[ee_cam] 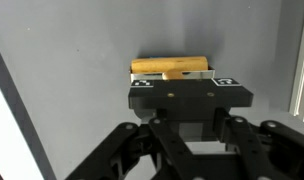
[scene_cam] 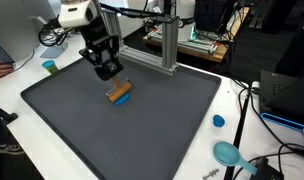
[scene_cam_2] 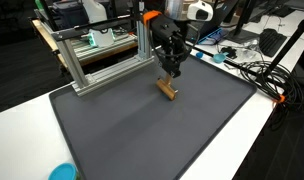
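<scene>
A short wooden roller (scene_cam: 118, 93) is held up over a small blue piece (scene_cam: 123, 100) on the dark grey mat (scene_cam: 152, 135); it also shows in the other exterior view (scene_cam_2: 168, 90). My gripper (scene_cam: 107, 66) (scene_cam_2: 172, 62) is holding the roller. In the wrist view the gripper (ee_cam: 190, 110) is closed on the roller's handle (ee_cam: 190, 95), with two white markers on its black fingertips. The wooden roller (ee_cam: 170, 67) sits crosswise just beyond the fingertips, partly hidden by them.
An aluminium frame (scene_cam: 164, 40) (scene_cam_2: 100, 58) stands at the mat's far edge. A blue cap (scene_cam: 219, 121), a teal scoop (scene_cam: 228, 152) and a teal cup (scene_cam: 50, 67) lie on the white table. Cables (scene_cam_2: 260, 72) run beside the mat, and a blue object (scene_cam_2: 62, 172) sits at one corner.
</scene>
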`<state>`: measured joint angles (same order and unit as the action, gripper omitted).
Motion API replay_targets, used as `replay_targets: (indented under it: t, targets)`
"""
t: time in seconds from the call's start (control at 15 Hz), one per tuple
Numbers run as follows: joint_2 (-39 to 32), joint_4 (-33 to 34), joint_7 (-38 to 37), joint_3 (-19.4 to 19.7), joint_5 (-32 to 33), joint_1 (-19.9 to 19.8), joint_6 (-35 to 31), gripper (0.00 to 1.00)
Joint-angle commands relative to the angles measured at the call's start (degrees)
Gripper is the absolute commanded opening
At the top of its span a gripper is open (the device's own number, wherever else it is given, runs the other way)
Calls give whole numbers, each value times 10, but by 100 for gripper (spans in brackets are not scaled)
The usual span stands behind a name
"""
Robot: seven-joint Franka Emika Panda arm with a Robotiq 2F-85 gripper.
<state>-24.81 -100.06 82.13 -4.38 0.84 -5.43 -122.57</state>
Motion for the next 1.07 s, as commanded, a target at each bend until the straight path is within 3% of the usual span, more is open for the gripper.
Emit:
replay_targets:
  t: [0.0, 0.4, 1.0]
  targets:
    - [23, -29, 9, -2, -15, -5, -1, 21]
    - [78, -79, 2, -2, 4, 14, -42, 21]
    - [55, -65, -7, 9, 7, 15, -55, 21]
